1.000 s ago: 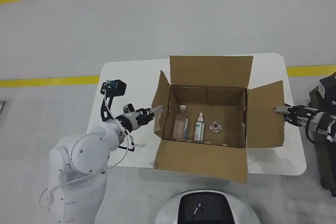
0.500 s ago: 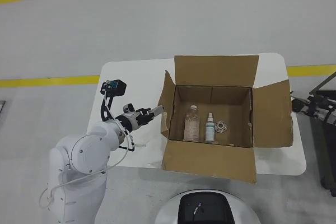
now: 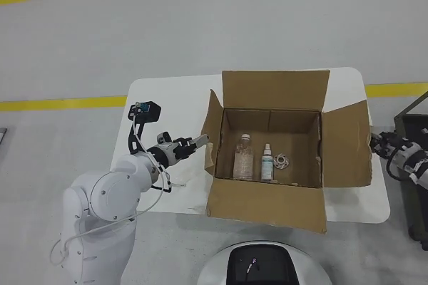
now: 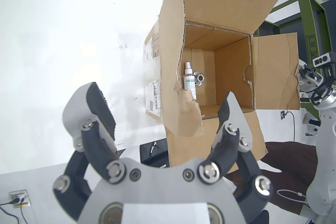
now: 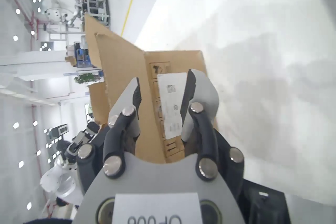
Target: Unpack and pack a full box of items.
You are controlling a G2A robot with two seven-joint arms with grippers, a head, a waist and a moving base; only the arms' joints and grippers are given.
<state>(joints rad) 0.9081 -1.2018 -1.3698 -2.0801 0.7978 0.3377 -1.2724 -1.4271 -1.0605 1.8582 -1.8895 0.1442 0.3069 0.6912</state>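
One table (image 3: pixel 164 100) carries one open cardboard box (image 3: pixel 271 203); two grippers flank it, left gripper (image 4: pixel 161 99) and right gripper (image 5: pixel 164 83) both spread, empty; inside, from above, one clear bottle (image 3: pixel 243 158), one spray bottle (image 3: pixel 267 164), one metal ring (image 3: pixel 283 162); wrist views add outer labels (image 4: pixel 153 97).

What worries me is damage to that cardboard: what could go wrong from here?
1. The open left pincer sits right by the torn left flap of the box; snagging it might rip it further.
2. The right pincer is close beside the right flap; a push could slide the box and shift the spray bottle inside.
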